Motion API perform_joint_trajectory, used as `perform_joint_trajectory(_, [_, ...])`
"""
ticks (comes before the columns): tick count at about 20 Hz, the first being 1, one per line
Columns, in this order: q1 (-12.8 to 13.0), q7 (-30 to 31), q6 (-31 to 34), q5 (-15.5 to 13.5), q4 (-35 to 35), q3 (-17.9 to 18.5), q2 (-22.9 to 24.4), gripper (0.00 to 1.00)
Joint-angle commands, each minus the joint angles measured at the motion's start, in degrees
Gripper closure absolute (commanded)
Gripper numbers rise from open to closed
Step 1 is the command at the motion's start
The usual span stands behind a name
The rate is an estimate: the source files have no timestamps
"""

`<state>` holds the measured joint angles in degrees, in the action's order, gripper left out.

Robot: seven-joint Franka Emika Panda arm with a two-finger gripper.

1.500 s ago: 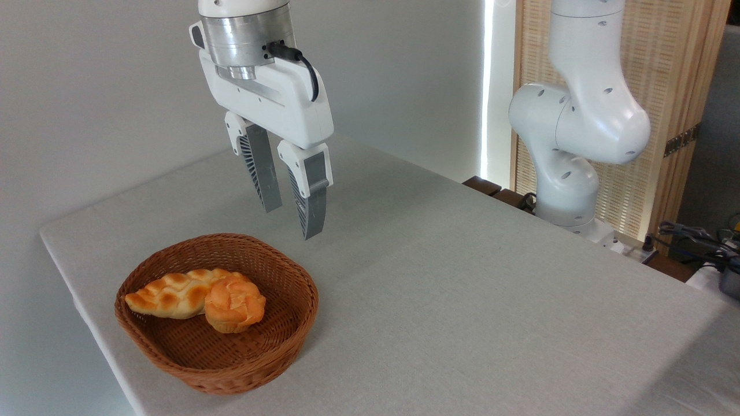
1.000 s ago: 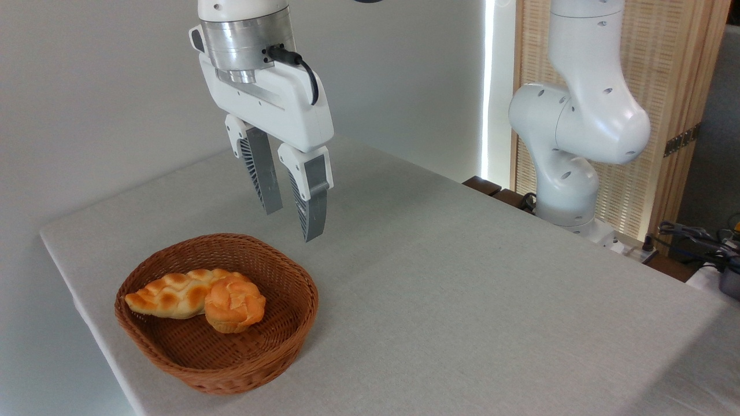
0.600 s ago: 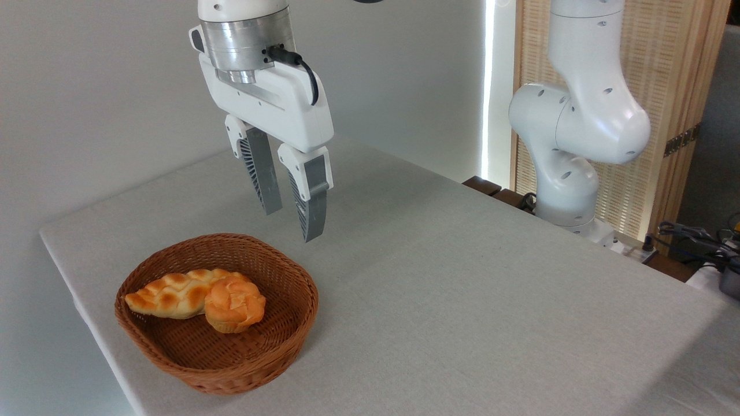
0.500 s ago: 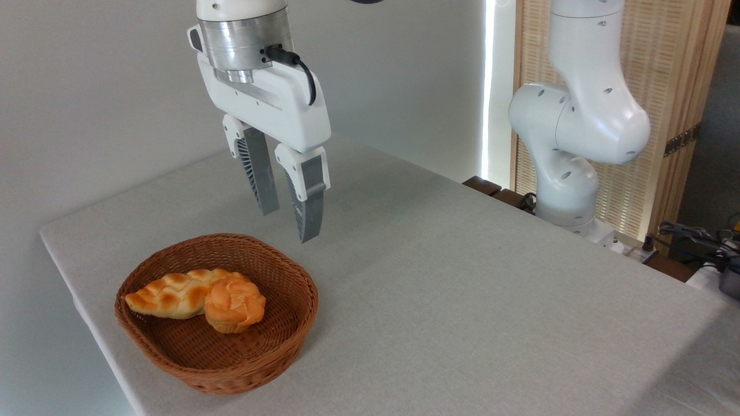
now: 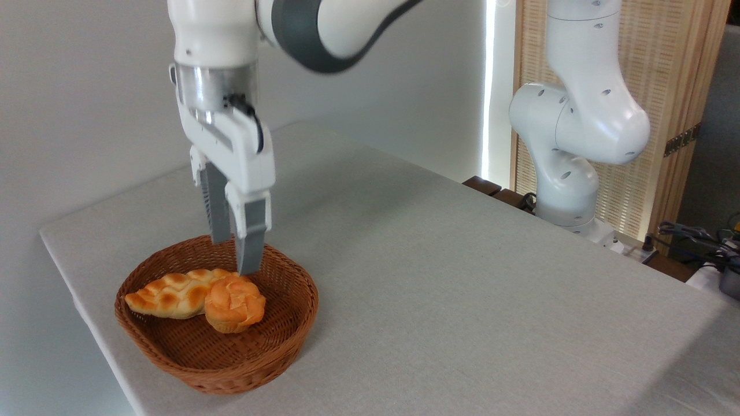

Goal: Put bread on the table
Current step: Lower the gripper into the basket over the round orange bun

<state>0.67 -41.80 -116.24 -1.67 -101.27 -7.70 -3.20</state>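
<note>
Currently the tool (image 5: 235,258) is positioned just above the bread (image 5: 234,304), its fingers fully open and nothing gripped. Bread is located in the wicker basket (image 5: 173,346), touching the braided loaf (image 5: 170,293), on the table (image 5: 462,277).

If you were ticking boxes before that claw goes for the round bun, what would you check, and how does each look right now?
1. Bun in plain sight in the basket: ok.
2. Gripper empty: ok, nothing between its fingers.
3. Fingers spread wide for the bun: ok, they are fully open.
4. Gripper lined up over the bun: cannot tell, one view only; it hangs just above the bun's far edge.
5. Bun free of neighbours: not ok, the braided loaf lies against it.
6. Free table to set it on: ok.
</note>
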Motion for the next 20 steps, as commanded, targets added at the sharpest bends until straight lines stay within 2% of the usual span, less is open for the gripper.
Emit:
perform_joint_trajectory(1, [0.0, -2.1, -9.0, -0.1, -5.9, -1.4, -0.1, 0.00])
perform_joint_trajectory(3, [0.0, -3.3, -9.4, 0.3, -7.3, -2.8, -0.4, 0.00])
perform_joint_trajectory(14, [0.0, -11.2, -17.6, 0.6, -12.0, -3.0, -2.1, 0.00])
perform_joint_trajectory(18, [0.1, -11.8, -20.2, 0.7, -13.0, -3.1, -3.1, 0.00])
perform_joint_trajectory(19, [0.1, -11.8, -21.0, 0.8, -13.0, -3.1, -3.4, 0.01])
perform_joint_trajectory(20, [0.1, -11.9, -22.2, 1.4, -13.1, -3.1, -3.8, 0.07])
